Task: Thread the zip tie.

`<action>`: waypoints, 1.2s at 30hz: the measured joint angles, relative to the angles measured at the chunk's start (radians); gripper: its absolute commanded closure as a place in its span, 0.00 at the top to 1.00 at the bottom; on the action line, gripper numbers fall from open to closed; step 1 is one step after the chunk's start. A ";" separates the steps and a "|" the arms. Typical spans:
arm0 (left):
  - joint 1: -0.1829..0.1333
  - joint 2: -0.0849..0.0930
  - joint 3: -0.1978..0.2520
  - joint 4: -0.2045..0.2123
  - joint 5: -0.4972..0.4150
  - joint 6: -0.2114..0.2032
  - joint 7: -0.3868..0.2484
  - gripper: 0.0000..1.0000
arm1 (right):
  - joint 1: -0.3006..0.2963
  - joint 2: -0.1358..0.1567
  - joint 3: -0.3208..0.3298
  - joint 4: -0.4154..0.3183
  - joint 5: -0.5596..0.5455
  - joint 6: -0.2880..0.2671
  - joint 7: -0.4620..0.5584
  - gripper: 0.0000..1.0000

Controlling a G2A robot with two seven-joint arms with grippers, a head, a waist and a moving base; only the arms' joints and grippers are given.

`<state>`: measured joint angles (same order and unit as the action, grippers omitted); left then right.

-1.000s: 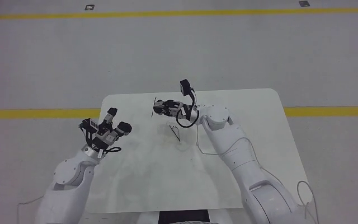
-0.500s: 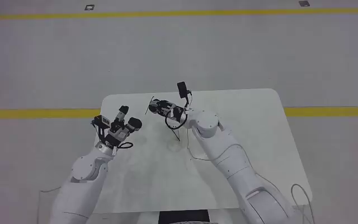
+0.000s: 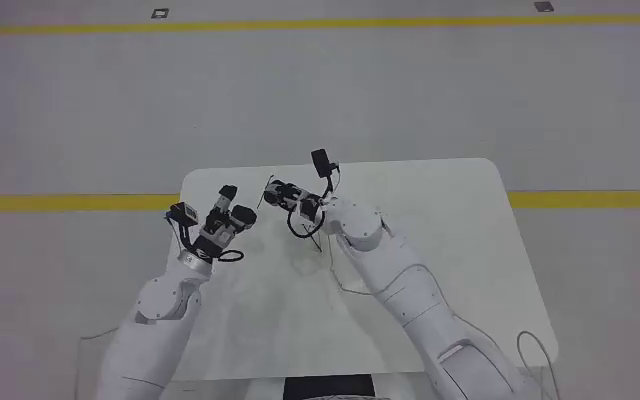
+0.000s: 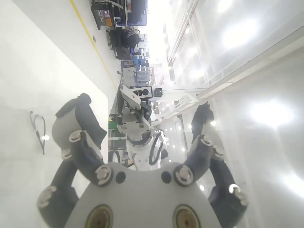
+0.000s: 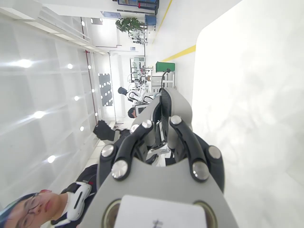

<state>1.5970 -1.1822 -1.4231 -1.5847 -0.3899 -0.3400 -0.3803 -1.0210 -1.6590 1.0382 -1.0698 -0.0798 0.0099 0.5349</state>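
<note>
Currently, the right end effector point(image 3: 277, 189) is clamped on a black zip tie point(image 3: 264, 190), apparently near its middle, over the bench point(image 3: 450, 200). The left end effector point(image 3: 236, 203) stands wide open, empty, nearby.

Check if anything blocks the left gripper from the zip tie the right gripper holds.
Nothing visible does: only open air lies between the left gripper and the zip tie in the right gripper.

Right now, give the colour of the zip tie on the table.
Black zip tie; left wrist view.
</note>
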 measured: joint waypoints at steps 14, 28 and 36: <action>-0.012 -0.003 0.010 0.014 0.044 0.000 0.024 0.86 | -0.022 0.005 -0.006 -0.038 -0.005 -0.009 -0.032 0.00; -0.034 -0.021 0.017 0.037 0.109 0.000 0.021 0.43 | -0.024 0.010 -0.001 -0.050 0.040 -0.041 -0.051 0.00; -0.049 -0.036 0.030 0.053 0.119 0.000 0.019 0.43 | -0.031 0.012 -0.006 -0.053 0.063 -0.062 -0.067 0.00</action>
<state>1.5479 -1.2183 -1.3933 -1.5318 -0.2705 -0.3400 -0.3609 -1.0524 -1.6470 1.0327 -1.1229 -0.0166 -0.0522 0.4674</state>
